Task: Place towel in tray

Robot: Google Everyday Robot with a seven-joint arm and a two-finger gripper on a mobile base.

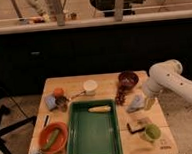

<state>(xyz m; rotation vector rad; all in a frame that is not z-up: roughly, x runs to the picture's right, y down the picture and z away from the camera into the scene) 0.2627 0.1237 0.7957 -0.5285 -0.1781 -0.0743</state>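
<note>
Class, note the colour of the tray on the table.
The tray is green, shown in the camera view; the gripper is right of it, by the towel.

No text can be read; gripper right of tray.

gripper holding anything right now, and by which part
Cannot be told. The gripper is by the towel, over the right side of the table, but whether it grips anything is not visible.

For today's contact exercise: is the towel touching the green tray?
Apart. The camera view shows bare table between the towel and the right rim of the green tray. The gripper is at the towel, right of the tray.
</note>
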